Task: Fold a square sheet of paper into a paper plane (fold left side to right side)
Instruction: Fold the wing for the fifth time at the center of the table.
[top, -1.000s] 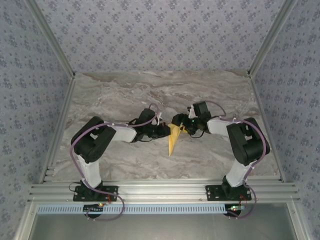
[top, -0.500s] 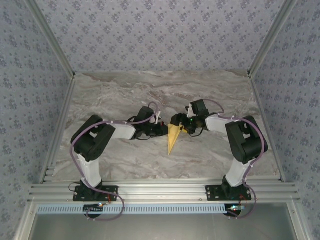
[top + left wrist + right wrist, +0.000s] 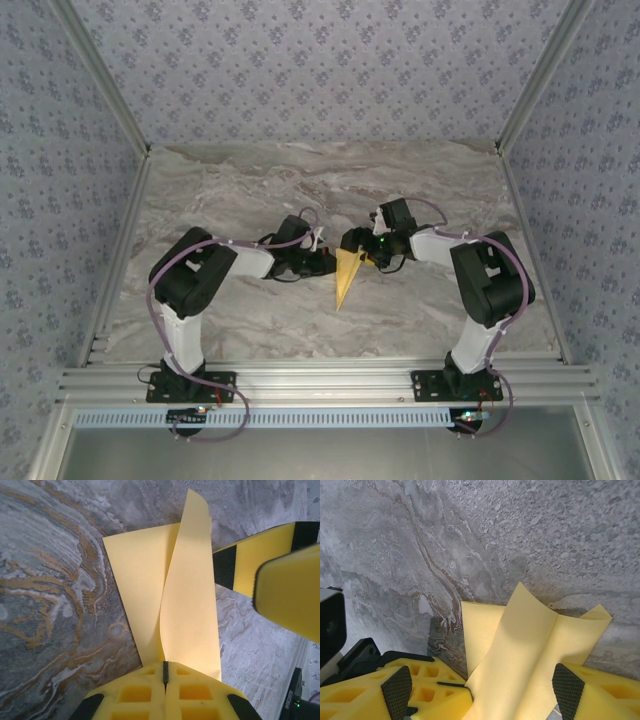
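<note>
Pinching the half-folded paper plane [image 3: 192, 610] in my closed left gripper [image 3: 165, 672], I hold 1 flap raised at the centre of the marble table [image 3: 250, 190]. My right gripper [image 3: 482, 696] stands open astride its wide far end. The long axis runs far-to-near, tip toward my bases. No writing is readable.

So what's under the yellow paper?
The grey marble table shows all around the yellow paper. Its raised flap has a flatter layer of the same paper partly under it. Whatever sits beneath that flat layer is covered, so I can't tell.
</note>
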Available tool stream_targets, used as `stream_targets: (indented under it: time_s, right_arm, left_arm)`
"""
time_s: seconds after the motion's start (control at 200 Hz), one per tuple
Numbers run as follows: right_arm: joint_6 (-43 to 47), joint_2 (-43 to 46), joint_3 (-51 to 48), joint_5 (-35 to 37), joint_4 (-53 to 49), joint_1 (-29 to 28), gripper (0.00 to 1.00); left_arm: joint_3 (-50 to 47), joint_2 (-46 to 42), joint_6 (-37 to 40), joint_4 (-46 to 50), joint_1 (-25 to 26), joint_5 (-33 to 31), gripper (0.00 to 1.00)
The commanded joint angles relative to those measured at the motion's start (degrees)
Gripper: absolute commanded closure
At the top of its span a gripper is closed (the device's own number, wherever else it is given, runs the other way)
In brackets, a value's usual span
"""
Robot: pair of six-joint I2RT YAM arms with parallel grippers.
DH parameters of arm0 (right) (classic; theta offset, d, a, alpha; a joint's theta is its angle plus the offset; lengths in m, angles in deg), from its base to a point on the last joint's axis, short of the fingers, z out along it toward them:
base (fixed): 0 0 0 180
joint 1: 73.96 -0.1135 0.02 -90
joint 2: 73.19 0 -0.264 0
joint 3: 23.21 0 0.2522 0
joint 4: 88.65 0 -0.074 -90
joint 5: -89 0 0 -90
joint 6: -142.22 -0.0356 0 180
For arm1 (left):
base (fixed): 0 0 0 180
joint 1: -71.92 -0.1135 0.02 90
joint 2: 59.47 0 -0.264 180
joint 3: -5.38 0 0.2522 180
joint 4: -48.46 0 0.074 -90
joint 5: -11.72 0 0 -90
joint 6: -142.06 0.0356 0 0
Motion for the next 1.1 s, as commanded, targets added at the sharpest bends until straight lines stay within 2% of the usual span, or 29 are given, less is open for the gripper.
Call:
stream_targets:
  time_s: [0.0, 0.44, 0.715, 0.789, 0.909, 1.034, 1.094]
  right_arm:
    - [1.3, -2.9, -0.2, 1.4, -3.4, -1.1, 0.21]
    - [1.5, -2.5, -0.2, 0.1, -2.1, -1.2, 0.21]
    - [2.3, 4.0, -1.2, 1.0, -1.3, 0.0, 0.22]
    - [2.0, 5.6, -1.8, 1.3, -0.7, 0.0, 0.31]
    - [0.8, 5.5, -1.8, 0.3, 0.1, -0.7, 0.52]
    - [0.8, 3.2, -0.4, 0.1, -0.3, -1.9, 0.63]
    - [0.8, 2.0, 0.5, -0.1, -0.5, -2.3, 0.65]
  left_arm:
    - [1.7, 1.1, 1.3, 0.0, -0.4, 0.8, 0.97]
    - [1.7, 2.2, 1.2, -0.1, -0.6, 0.9, 0.97]
    - [0.9, 2.9, 1.4, 0.2, -0.6, 0.8, 0.97]
    - [1.0, 2.9, 1.5, 0.4, -0.6, 0.7, 0.97]
    - [1.1, 2.7, 1.9, 0.8, -0.5, 0.6, 0.97]
    - [1.2, 2.7, 1.8, 0.9, -0.6, 0.6, 0.97]
    - [1.2, 2.7, 1.8, 0.8, -0.6, 0.6, 0.97]
